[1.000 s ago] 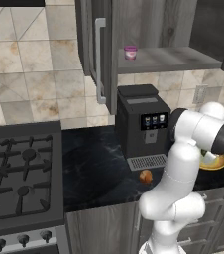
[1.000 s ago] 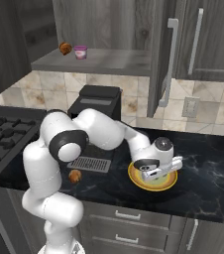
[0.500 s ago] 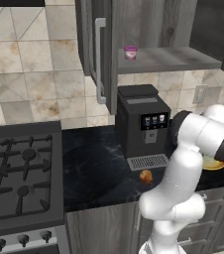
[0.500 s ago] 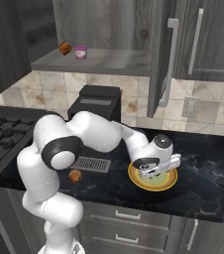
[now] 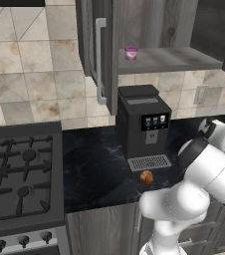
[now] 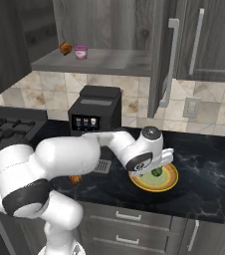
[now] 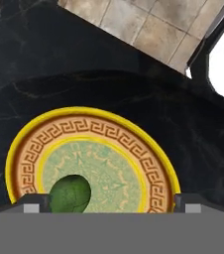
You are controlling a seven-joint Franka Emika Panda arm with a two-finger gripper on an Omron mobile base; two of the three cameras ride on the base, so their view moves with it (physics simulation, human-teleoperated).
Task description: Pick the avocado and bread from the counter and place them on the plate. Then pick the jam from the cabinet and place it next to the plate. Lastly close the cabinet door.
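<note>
The green avocado (image 7: 70, 193) lies on the yellow plate (image 7: 84, 124), toward its near left part. My gripper (image 7: 109, 204) hangs just above the plate, open, with the avocado free between the fingertips (image 7: 32, 204). From the right base the gripper (image 6: 157, 166) hovers over the avocado (image 6: 157, 173) on the plate (image 6: 171, 178). The bread (image 5: 146, 177) sits on the black counter (image 5: 94, 164) in front of the coffee machine, and shows again as the bread (image 6: 75, 179) partly behind my arm. The pink jam (image 6: 80, 52) stands on the cabinet shelf (image 6: 109, 61). The cabinet door (image 6: 163, 55) stands open.
A black coffee machine (image 5: 140, 119) with a drip tray stands on the counter left of the plate. A gas stove (image 5: 20, 174) lies at the far left. An orange-brown lump (image 6: 64, 48) sits beside the jam on the shelf. A wall socket (image 6: 190, 107) is behind the plate.
The jaws went from shut to wide open, letting the avocado go onto the plate. The arm's elbow has shifted markedly.
</note>
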